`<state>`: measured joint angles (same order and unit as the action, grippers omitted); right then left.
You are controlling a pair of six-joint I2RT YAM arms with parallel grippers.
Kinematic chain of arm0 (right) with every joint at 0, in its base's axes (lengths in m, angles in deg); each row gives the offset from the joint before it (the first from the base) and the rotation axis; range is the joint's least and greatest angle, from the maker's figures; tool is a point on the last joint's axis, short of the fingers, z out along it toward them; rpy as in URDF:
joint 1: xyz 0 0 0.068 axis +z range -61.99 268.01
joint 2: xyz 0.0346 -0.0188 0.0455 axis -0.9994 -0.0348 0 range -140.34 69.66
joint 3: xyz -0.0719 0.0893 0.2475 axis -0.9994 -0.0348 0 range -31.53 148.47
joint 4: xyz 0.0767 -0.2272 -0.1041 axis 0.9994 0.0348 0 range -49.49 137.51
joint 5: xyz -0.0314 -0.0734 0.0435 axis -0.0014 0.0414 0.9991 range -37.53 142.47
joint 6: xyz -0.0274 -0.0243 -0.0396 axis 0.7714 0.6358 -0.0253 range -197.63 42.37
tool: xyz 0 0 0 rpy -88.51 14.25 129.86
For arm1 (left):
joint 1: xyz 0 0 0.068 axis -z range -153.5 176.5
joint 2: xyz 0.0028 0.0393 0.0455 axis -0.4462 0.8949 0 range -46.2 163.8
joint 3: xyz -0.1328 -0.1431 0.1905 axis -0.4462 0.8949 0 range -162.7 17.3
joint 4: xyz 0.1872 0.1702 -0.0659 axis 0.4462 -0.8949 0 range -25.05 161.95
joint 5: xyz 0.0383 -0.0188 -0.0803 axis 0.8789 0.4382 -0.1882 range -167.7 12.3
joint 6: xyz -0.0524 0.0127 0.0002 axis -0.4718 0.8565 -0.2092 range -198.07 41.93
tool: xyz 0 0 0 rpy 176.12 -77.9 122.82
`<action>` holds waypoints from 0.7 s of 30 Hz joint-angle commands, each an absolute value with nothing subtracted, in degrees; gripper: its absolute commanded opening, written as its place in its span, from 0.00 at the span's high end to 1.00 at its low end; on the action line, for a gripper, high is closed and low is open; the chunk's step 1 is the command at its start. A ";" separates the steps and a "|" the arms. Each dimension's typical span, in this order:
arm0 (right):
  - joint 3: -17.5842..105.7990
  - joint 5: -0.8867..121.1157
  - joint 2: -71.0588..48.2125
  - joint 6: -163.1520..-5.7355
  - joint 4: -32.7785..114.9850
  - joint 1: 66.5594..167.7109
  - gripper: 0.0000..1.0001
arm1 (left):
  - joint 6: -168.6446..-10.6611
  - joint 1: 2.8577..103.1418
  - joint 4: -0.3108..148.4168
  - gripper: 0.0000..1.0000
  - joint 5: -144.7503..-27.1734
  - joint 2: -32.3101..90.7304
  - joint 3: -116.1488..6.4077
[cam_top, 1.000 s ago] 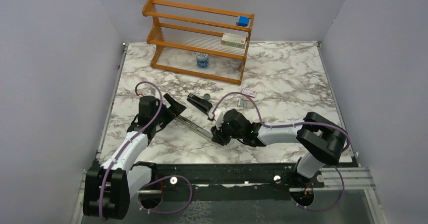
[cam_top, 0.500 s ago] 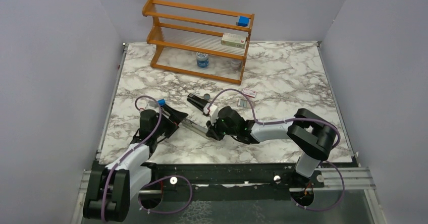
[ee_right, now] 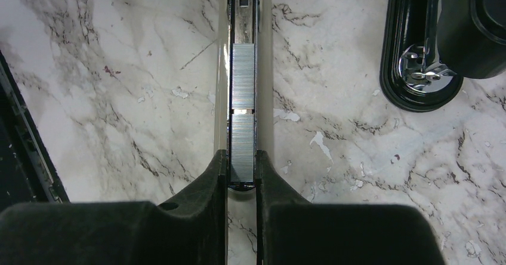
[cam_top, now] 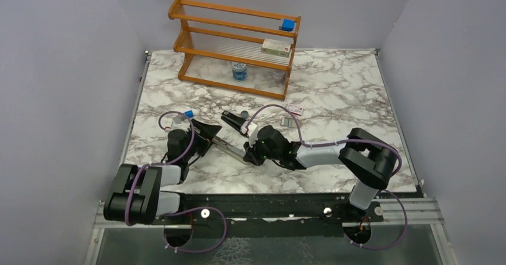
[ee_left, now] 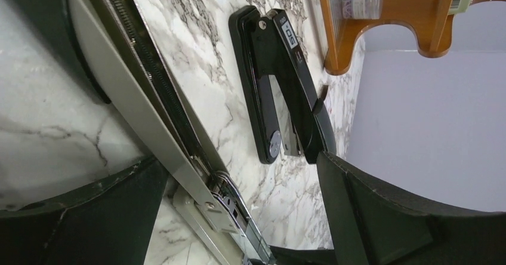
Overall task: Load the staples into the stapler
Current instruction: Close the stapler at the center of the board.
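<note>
Top external view: a grey-veined marble table (cam_top: 334,92) fills the enclosure. A wooden rack (cam_top: 238,38) at its far edge carries a blue cube (cam_top: 288,24) on top, a flat carton (cam_top: 276,47) below it and a small bottle (cam_top: 239,70) on the lowest level. Both arms reach toward the middle of the table, where the stapler (cam_top: 235,121) lies swung fully open on the marble. A separate black stapler lies beside it, and the open stapler's silver staple channel (ee_left: 149,110) stretches flat between the two grippers.

The left gripper (cam_top: 206,135) hangs at the channel's left end with its fingers spread wide. In the left wrist view the channel runs diagonally past the gap between them, and whether either finger touches it cannot be told. The right gripper (cam_top: 249,153) sits low over the channel's other end. In the right wrist view its fingers (ee_right: 209,187) are drawn close together, one against each side of the nearer strip of staples (ee_right: 243,80). Two such strips lie end to end inside the channel with a thin gap between them. A small red-and-white box (cam_top: 294,109) rests on the marble beyond the right gripper, toward the rack and apart from the stapler.
</note>
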<state>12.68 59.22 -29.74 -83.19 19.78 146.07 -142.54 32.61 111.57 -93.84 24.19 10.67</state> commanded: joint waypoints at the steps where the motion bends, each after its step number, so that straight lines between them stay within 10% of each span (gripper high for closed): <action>1: 13.29 59.88 -31.29 -83.45 22.37 146.38 0.99 | -146.61 32.40 126.74 0.01 -91.31 34.71 12.25; 11: 14.31 59.47 -32.83 -82.32 24.46 146.37 0.99 | -151.26 32.04 163.54 0.17 -98.51 52.95 10.82; 21: 15.79 58.94 -34.17 -82.21 25.37 146.38 0.99 | -129.74 32.05 126.75 0.14 -98.31 27.09 4.46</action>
